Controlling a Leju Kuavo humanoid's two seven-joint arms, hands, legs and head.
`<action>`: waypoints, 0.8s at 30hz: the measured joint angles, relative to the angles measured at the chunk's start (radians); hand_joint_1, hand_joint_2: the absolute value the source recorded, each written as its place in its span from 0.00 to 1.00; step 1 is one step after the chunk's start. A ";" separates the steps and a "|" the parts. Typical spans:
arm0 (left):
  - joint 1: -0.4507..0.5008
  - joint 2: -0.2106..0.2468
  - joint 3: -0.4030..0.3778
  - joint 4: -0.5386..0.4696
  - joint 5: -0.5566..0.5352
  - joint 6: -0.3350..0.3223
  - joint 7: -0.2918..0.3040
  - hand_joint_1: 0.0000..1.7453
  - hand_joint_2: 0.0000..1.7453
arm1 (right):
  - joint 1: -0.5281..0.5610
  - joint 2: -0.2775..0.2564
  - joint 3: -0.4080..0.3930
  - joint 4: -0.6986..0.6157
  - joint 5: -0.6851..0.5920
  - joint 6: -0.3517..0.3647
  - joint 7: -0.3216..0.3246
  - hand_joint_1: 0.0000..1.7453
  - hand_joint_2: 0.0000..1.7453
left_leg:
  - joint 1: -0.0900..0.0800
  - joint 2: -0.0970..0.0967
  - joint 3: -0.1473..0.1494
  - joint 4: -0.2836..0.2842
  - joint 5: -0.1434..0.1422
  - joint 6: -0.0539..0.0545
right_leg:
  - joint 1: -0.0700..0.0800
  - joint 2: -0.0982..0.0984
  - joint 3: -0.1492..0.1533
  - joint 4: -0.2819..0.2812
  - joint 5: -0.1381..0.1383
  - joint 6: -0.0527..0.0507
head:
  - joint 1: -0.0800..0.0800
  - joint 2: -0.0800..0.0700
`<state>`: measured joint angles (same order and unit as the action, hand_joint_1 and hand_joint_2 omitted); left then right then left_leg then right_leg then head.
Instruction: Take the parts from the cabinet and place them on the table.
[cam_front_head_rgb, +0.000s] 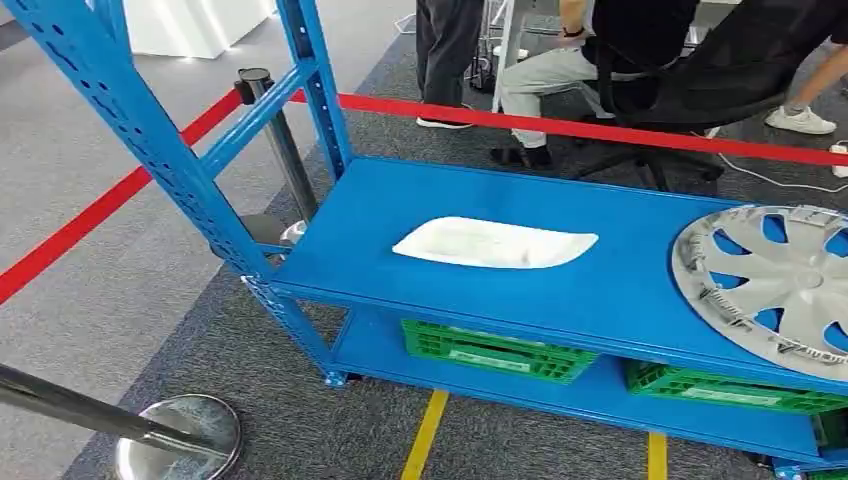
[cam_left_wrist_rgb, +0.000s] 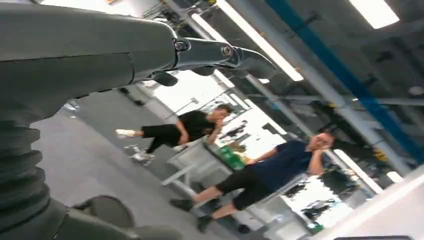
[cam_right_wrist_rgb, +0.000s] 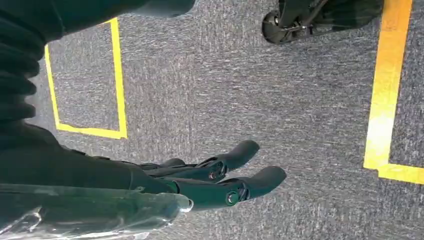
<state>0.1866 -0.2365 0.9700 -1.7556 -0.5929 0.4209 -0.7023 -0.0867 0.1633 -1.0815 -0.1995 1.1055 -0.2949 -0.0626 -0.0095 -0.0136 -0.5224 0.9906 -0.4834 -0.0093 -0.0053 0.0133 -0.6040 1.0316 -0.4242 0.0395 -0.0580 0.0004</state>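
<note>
Head view, near to far: a steel stanchion base (cam_front_head_rgb: 178, 435) on grey carpet, yellow floor tape (cam_front_head_rgb: 425, 432), then the blue rack (cam_front_head_rgb: 520, 290) in front of a red barrier (cam_front_head_rgb: 560, 125). Green crates (cam_front_head_rgb: 497, 350) sit on its lower shelf. On the upper shelf lie a white tray (cam_front_head_rgb: 495, 243) near the middle and a silver hubcap (cam_front_head_rgb: 775, 283) at the far right end, well apart. People sit and stand beyond the barrier.

Right wrist view: the right hand (cam_right_wrist_rgb: 200, 182) hangs over the carpet, dark fingers (cam_right_wrist_rgb: 235, 155) extended and slightly apart, with a clear plastic piece (cam_right_wrist_rgb: 90, 210) alongside it — whether the hand holds this cannot be told. Left wrist view: the left hand (cam_left_wrist_rgb: 210, 55) points up toward the ceiling, fingers extended and holding nothing visible.

Both parts lie on the shelf, ahead of and well apart from either hand; no reach has begun.

Likely risks: the tray is thin and flat on the shelf, so fingers may slide over it instead of getting under its edge; the hubcap is broad and open-spoked — a one-sided grip could tip it off the shelf. An arm could also strike the rack upright (cam_front_head_rgb: 130, 110).
</note>
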 joint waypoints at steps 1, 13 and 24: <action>0.009 0.000 -0.034 -0.015 -0.014 0.022 0.000 0.00 1.00 | 0.000 0.000 0.000 0.000 0.001 0.001 -0.001 0.00 1.00 | 0.000 0.000 0.000 0.000 0.000 0.000 | 0.000 -0.001 0.000 0.000 0.000 0.000 | 0.000 0.000; 0.023 0.171 -0.484 -0.080 -0.333 0.272 0.208 0.00 1.00 | -0.018 0.009 0.001 0.000 0.031 0.013 0.016 0.00 1.00 | 0.000 0.000 0.000 0.000 0.001 0.000 | 0.000 0.000 0.001 0.000 0.001 0.000 | 0.000 0.000; -0.146 0.366 -0.837 0.137 -0.482 0.233 0.407 0.00 1.00 | -0.046 0.016 0.022 0.000 0.065 0.042 0.038 0.00 1.00 | 0.000 -0.001 0.000 0.000 0.003 0.000 | 0.000 -0.001 0.001 0.000 0.003 0.000 | 0.000 0.000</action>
<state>0.0411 0.1294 0.1330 -1.6188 -1.0746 0.6534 -0.2956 -0.1330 0.1797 -1.0593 -0.1995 1.1708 -0.2525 -0.0244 -0.0098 -0.0141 -0.5222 0.9906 -0.4800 -0.0091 -0.0055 0.0126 -0.6034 1.0316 -0.4210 0.0398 -0.0576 0.0004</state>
